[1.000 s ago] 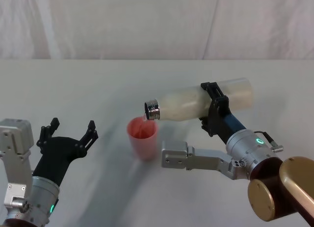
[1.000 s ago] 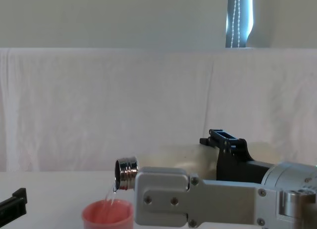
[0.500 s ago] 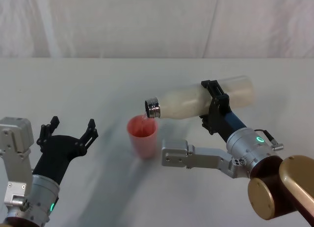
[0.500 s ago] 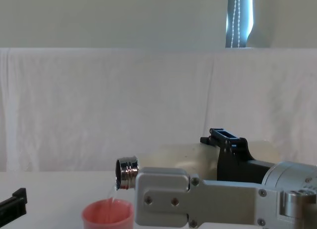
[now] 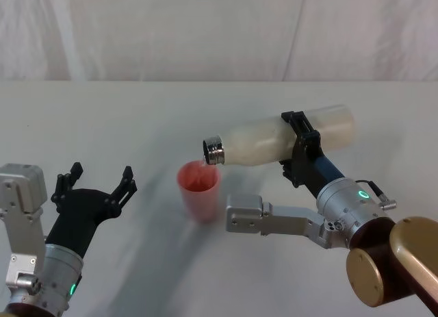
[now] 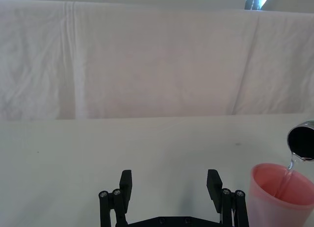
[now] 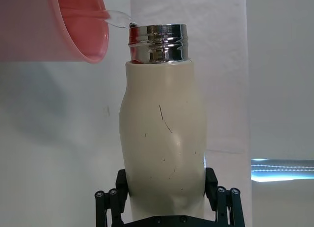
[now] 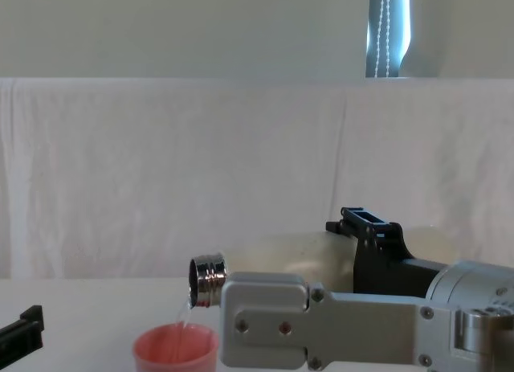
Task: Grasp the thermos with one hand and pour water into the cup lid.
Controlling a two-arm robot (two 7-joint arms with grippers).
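My right gripper (image 5: 300,142) is shut on the cream-white thermos (image 5: 274,142), which lies nearly level above the table, its steel neck (image 5: 213,151) pointing left over the pink cup lid (image 5: 199,191). A thin stream of water runs from the neck (image 7: 157,41) into the cup lid (image 7: 78,26). From the chest view the thermos (image 8: 297,255) sits above the cup lid (image 8: 175,348). My left gripper (image 5: 96,180) hovers open above the table to the left of the cup lid (image 6: 279,195), holding nothing.
A white cloth hangs as a backdrop (image 8: 161,171) behind the table. My right arm's grey link (image 5: 274,221) lies just right of the cup lid.
The thermos neck has shifted very slightly; water keeps streaming into the cup lid. The left arm has not moved.
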